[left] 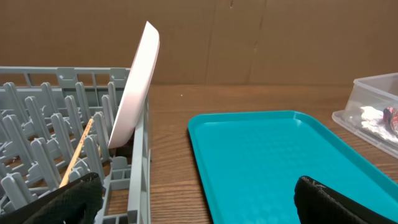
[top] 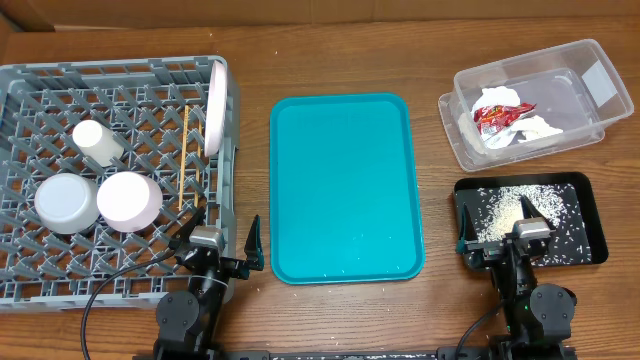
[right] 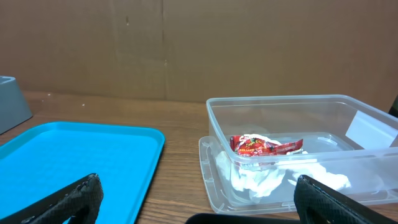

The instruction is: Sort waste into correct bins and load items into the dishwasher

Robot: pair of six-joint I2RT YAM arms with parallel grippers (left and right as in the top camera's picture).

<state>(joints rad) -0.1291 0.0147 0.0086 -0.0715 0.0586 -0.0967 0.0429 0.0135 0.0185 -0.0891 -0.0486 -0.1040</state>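
Observation:
The grey dish rack (top: 30, 80) at the left holds a white plate (top: 215, 107) on edge, two upturned bowls (top: 62, 201) (top: 128, 200), a cup (top: 97, 141) and wooden chopsticks (top: 184, 150). The plate (left: 134, 87) and chopsticks (left: 78, 152) also show in the left wrist view. The clear tub (top: 590, 135) at the right holds the red wrapper (top: 493, 115) and white tissue (top: 535, 128); both show in the right wrist view (right: 264, 146) (right: 258, 177). The black tray (top: 590, 215) holds rice grains (top: 493, 212). My left gripper (top: 222, 243) and right gripper (top: 508, 232) are open and empty, raised at the front.
A large teal serving tray (top: 345, 185) lies in the middle with a few rice grains near its front edge. It also shows in the left wrist view (left: 267, 162) and the right wrist view (right: 68, 155). A brown cardboard wall stands behind the table.

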